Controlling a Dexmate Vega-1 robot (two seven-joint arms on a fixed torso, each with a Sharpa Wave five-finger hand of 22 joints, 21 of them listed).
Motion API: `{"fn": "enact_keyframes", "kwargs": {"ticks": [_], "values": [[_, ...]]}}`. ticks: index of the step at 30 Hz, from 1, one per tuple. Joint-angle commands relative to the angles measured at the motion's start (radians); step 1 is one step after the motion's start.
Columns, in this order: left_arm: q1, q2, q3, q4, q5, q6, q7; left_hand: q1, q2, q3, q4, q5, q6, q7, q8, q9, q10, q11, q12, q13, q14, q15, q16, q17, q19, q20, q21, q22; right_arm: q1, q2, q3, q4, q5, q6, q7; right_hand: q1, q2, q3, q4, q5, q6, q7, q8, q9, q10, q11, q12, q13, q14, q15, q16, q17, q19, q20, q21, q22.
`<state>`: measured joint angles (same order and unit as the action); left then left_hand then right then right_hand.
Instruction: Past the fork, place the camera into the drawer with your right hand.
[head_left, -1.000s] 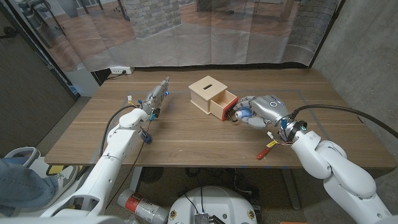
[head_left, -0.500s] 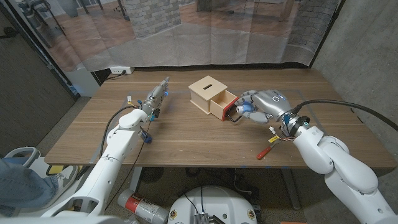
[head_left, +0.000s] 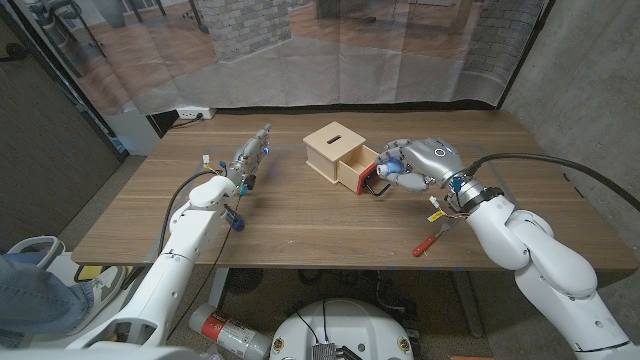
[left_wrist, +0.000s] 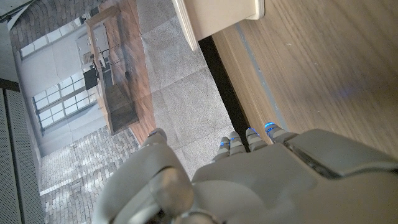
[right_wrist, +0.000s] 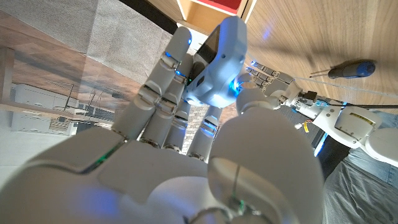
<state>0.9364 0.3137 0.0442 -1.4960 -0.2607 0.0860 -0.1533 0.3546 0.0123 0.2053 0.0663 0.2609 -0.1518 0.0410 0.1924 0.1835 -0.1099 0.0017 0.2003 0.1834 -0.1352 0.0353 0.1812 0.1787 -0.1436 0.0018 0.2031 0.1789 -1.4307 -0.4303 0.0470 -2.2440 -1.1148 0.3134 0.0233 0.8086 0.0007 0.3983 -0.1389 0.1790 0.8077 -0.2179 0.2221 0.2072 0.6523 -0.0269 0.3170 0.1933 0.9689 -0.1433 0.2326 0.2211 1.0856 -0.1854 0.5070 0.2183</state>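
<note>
A small white camera (head_left: 391, 171) with a blue glow is pinched in the fingers of my right hand (head_left: 425, 164), just right of the open drawer (head_left: 360, 169). That drawer has a red front and sticks out of a light wooden box (head_left: 333, 146). The drawer's black handle sticks out from its front. In the right wrist view the white camera (right_wrist: 221, 59) sits between my fingertips, close to the drawer's red edge (right_wrist: 214, 5). My left hand (head_left: 250, 155) is held above the table far left of the box, fingers stretched out and holding nothing.
A red-handled tool (head_left: 428, 243) lies near the table's front edge, below my right forearm. A blue-handled tool (head_left: 236, 220) lies beside my left arm. The wooden table (head_left: 300, 215) ends at a curtain at the back.
My right hand has carried the camera further back and a little left, closer to the drawer's opening. The left hand has stayed where it was.
</note>
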Motion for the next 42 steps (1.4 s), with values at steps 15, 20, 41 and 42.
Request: {"fn": "enact_keyframes", "kwargs": {"ticks": [15, 20, 41, 42], "values": [[0.029, 0.010, -0.017, -0.028, -0.006, 0.011, 0.010, 0.004, 0.011, -0.005, -0.001, -0.001, 0.006, 0.001, 0.005, 0.005, -0.001, -0.002, 0.002, 0.004, -0.005, 0.004, 0.006, 0.004, -0.005, 0.004, 0.000, 0.005, 0.103, -0.007, -0.061, 0.079, 0.002, -0.001, -0.037, 0.052, 0.055, -0.008, 0.001, 0.002, 0.015, 0.001, 0.002, 0.007, 0.167, -0.145, -0.008, 0.002, 0.030, -0.086, 0.003, 0.010, 0.000, -0.027, 0.010, -0.001], [0.031, 0.013, -0.019, -0.033, -0.006, 0.012, 0.010, 0.004, 0.011, -0.005, -0.001, -0.001, 0.006, 0.000, 0.005, 0.005, -0.001, -0.003, 0.003, 0.004, -0.005, 0.003, 0.006, 0.004, -0.004, 0.002, 0.001, 0.005, 0.116, -0.009, -0.072, 0.094, 0.005, -0.002, -0.049, 0.053, 0.056, -0.009, 0.001, 0.002, 0.018, 0.000, 0.002, 0.007, 0.174, -0.148, -0.009, 0.002, 0.036, -0.087, 0.004, 0.013, -0.001, -0.027, 0.012, -0.002], [0.035, 0.028, -0.023, -0.058, -0.003, 0.030, 0.008, 0.005, 0.012, -0.007, -0.001, -0.001, 0.008, 0.002, 0.006, 0.005, -0.001, -0.002, 0.003, 0.004, -0.004, 0.001, 0.006, 0.004, -0.004, -0.001, 0.001, 0.005, 0.208, -0.003, -0.143, 0.160, 0.027, -0.018, -0.051, 0.059, 0.058, -0.014, -0.001, 0.001, 0.024, 0.001, -0.003, 0.010, 0.193, -0.149, -0.019, 0.003, 0.051, -0.088, 0.002, 0.018, -0.001, -0.026, 0.025, -0.003], [0.035, 0.029, -0.022, -0.059, -0.003, 0.030, 0.009, 0.005, 0.012, -0.008, -0.001, -0.001, 0.008, 0.001, 0.005, 0.005, -0.001, -0.002, 0.003, 0.004, -0.004, 0.001, 0.006, 0.004, -0.004, -0.001, 0.001, 0.005, 0.212, -0.003, -0.146, 0.162, 0.027, -0.019, -0.052, 0.059, 0.059, -0.015, -0.001, 0.001, 0.025, 0.001, -0.003, 0.011, 0.194, -0.148, -0.019, 0.003, 0.052, -0.088, 0.002, 0.018, -0.001, -0.026, 0.026, -0.003]]}}
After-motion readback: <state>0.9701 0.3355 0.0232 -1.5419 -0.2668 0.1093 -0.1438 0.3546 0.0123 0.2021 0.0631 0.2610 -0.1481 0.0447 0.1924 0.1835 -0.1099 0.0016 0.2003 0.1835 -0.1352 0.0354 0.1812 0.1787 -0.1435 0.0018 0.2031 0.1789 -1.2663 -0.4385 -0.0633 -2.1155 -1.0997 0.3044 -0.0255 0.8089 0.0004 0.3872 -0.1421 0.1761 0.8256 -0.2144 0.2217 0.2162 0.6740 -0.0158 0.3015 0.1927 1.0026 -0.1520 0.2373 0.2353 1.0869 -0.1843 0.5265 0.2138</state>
